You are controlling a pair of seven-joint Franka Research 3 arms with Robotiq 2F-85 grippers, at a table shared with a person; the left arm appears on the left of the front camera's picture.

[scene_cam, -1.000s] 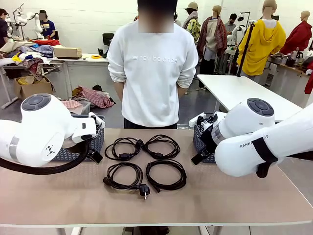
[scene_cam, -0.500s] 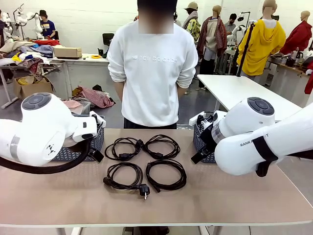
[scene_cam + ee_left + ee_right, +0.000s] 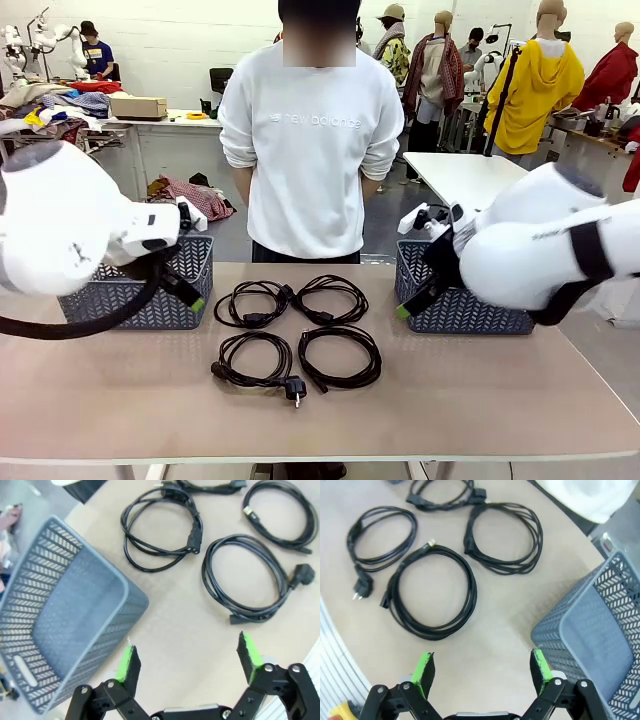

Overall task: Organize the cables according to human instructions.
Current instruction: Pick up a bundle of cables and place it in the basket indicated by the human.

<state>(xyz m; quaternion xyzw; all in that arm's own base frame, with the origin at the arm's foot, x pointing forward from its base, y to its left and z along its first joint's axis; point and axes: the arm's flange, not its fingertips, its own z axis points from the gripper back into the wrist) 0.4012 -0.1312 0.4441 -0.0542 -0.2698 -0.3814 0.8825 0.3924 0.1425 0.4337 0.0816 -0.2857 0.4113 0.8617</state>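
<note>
1. The grey slotted plastic basket on the left [image 3: 195, 270] is rectangular with herringbone-cut walls. From the left wrist I see only its bare perforated floor.
2. The matching grey basket on the right [image 3: 470, 315] is bare inside too.
3. The 4 thin black cables [image 3: 290, 296], round coils with chunky plugs on some, lie 2 by 2 on the matte beige tabletop [image 3: 480, 400] between the baskets.
4. My left gripper [image 3: 187, 647] is spread wide, holding nothing.
5. My right gripper [image 3: 481, 656] is spread wide too, holding nothing.

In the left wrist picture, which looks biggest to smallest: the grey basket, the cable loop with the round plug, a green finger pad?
1. grey basket
2. cable loop with the round plug
3. green finger pad, smallest even though nearest the camera
</note>
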